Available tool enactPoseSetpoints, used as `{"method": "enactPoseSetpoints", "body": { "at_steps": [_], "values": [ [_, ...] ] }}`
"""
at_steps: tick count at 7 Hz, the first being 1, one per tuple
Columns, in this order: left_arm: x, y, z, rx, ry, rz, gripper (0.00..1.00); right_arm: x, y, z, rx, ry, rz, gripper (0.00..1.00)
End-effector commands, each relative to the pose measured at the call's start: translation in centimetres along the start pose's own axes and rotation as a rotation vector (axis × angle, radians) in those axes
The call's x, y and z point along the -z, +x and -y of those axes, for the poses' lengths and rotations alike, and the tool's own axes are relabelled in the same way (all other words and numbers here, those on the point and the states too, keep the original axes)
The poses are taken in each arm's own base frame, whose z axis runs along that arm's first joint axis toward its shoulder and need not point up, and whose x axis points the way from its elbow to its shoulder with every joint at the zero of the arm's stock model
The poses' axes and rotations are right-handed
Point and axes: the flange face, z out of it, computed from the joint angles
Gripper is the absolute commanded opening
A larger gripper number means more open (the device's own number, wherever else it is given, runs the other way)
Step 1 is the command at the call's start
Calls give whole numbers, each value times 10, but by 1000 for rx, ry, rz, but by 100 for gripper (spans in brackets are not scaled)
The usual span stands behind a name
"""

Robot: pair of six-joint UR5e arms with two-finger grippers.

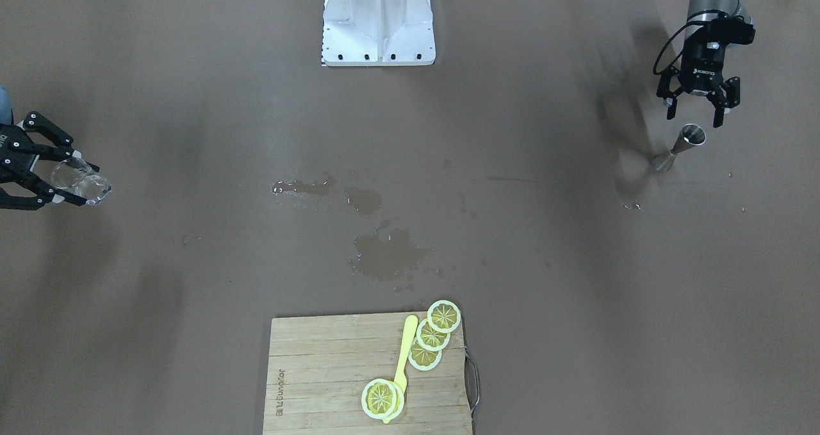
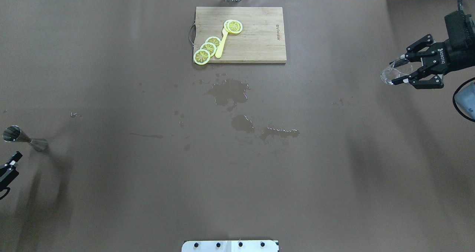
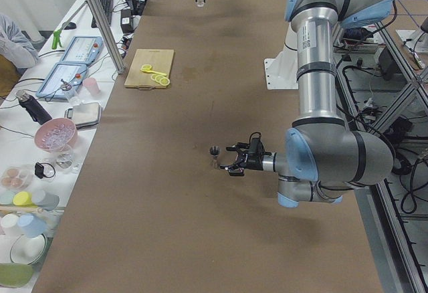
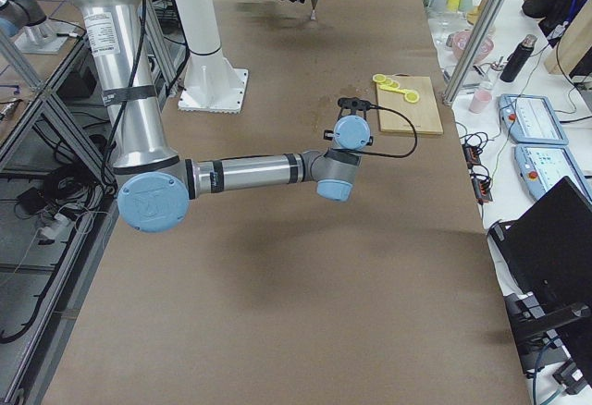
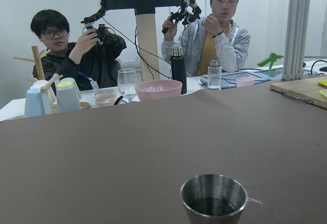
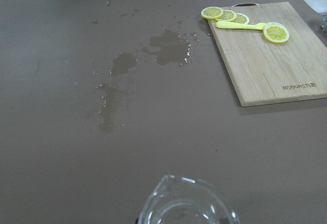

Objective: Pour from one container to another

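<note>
We are viewing a brown table [image 2: 148,192] with one arm working at each end. The right gripper [image 2: 397,71] is hanging above the table's right end, and its jaws are clamping the clear tumbler [image 2: 392,73] between them. In the front-facing view the tumbler [image 1: 80,180] is projecting past the right gripper [image 1: 86,184] toward the middle of the table and appears to be lying tilted. In the right wrist view we are seeing only its rim [image 6: 190,201] at the bottom edge, and we cannot tell whether it is holding liquid.

The steel jigger [image 2: 22,137] is standing upright on the table at the far left end, well apart from the tumbler. The left gripper [image 1: 694,118] is hovering just beside the jigger [image 1: 679,147] on the robot's side. Its jaws are standing apart and are touching nothing. In the left wrist view we are looking into the jigger's upper cup [image 5: 213,197].

Wet patches [image 2: 228,92] are spreading across the middle of the table. Beyond them a wooden board [image 2: 256,40] is lying at the far edge, and it is carrying lemon slices [image 2: 207,48] and a yellow utensil [image 2: 221,46]. Two people [image 5: 204,35] are sitting behind the table's end.
</note>
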Motion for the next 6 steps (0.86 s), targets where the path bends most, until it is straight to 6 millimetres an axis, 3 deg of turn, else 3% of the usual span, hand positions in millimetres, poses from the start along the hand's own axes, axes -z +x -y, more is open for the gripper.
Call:
{"method": "enactPoseSetpoints", "body": {
  "at_steps": [1, 3, 6],
  "values": [
    [-2, 13, -7, 13, -2, -10, 99, -5, -1, -4, -6, -6, 4, 0],
    [-8, 29, -11, 37, 17, -1, 99, -8, -1, -4, -9, -8, 6, 0],
    [-32, 29, -19, -10, 52, 70, 98, -10, -1, -5, -20, -15, 8, 0]
  ]
}}
